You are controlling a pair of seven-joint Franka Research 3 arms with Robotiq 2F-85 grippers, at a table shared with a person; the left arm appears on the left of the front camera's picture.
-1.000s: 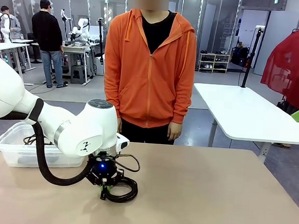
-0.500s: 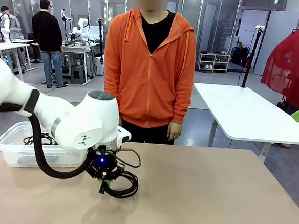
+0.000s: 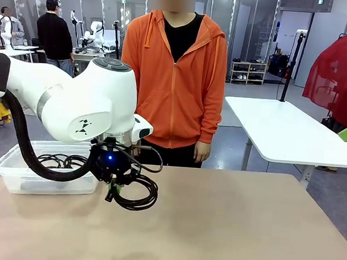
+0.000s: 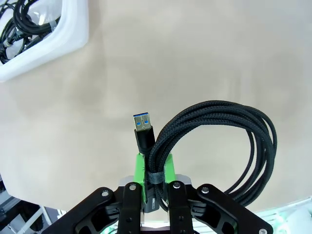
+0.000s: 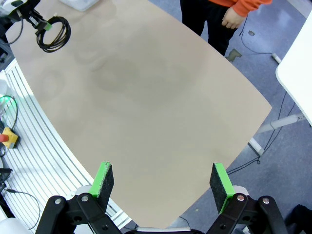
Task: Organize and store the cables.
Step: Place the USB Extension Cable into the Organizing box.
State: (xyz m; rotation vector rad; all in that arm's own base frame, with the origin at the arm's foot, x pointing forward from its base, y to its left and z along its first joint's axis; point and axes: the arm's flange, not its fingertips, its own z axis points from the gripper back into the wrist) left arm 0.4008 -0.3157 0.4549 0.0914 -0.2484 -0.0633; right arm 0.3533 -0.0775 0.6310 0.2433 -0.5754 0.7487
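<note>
A black braided cable coil with a blue USB plug hangs above the table from my left gripper, which is shut on it. In the left wrist view the green pads clamp the bundled part of the cable coil, and the plug points up. More cables lie in the clear bin at the table's left; the bin's corner shows cables inside. My right gripper is open high over the table, with nothing between its fingers. From there the held cable coil shows far off.
A person in an orange hoodie stands at the far side of the table, hands down. The tan tabletop is bare to the right of the coil. A white table stands behind on the right.
My left arm has risen and lifted the cable coil off the table, shifting it slightly left toward the bin. The right gripper has stayed open.
</note>
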